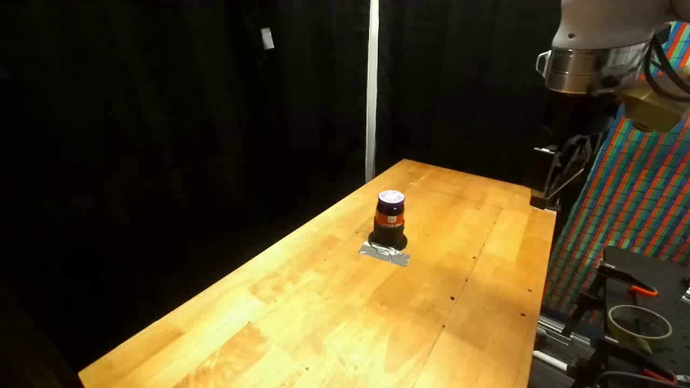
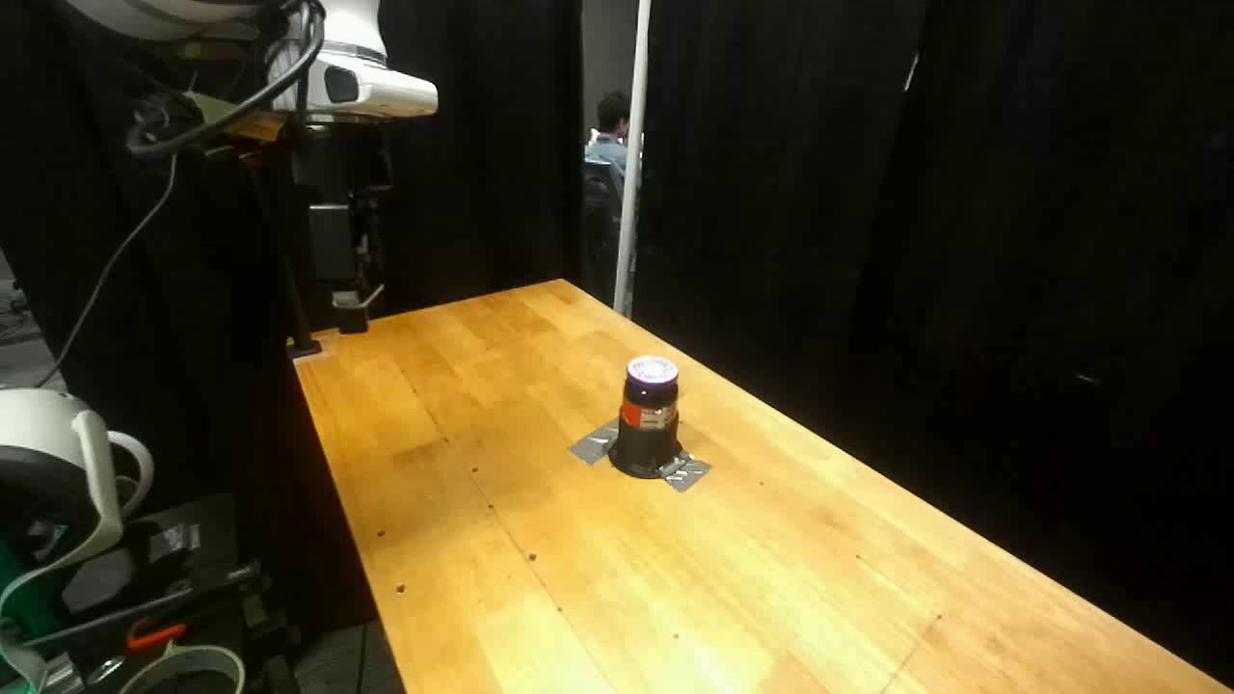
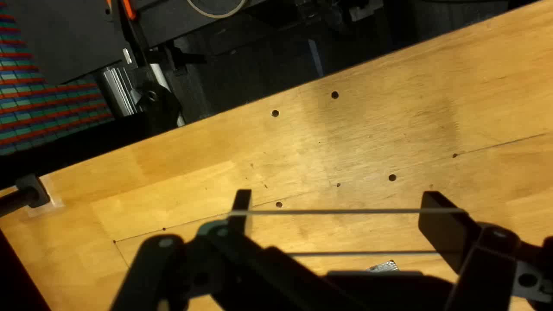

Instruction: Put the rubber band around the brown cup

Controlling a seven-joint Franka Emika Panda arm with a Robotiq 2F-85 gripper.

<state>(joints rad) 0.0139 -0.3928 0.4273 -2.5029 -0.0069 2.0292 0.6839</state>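
The brown cup [image 1: 389, 220] is a small upright dark cylinder with an orange label and a pale purple-rimmed top. It stands in a black base on the wooden table in both exterior views [image 2: 649, 414]. In the wrist view it is out of sight. My gripper [image 3: 336, 201] is open, its two fingers wide apart. The rubber band [image 3: 328, 212] is stretched around both fingers in two parallel strands. In both exterior views the gripper [image 1: 563, 183] hangs near the table's far end, well away from the cup; it is seen nearly edge-on in an exterior view [image 2: 362, 305].
Silver tape [image 1: 385, 254] holds the black base to the table; a piece shows in the wrist view [image 3: 383, 266]. A black pole foot [image 2: 306, 348] stands at the table corner near the gripper. A cart beside the table holds a tape roll [image 1: 640, 330]. Black curtains hang behind.
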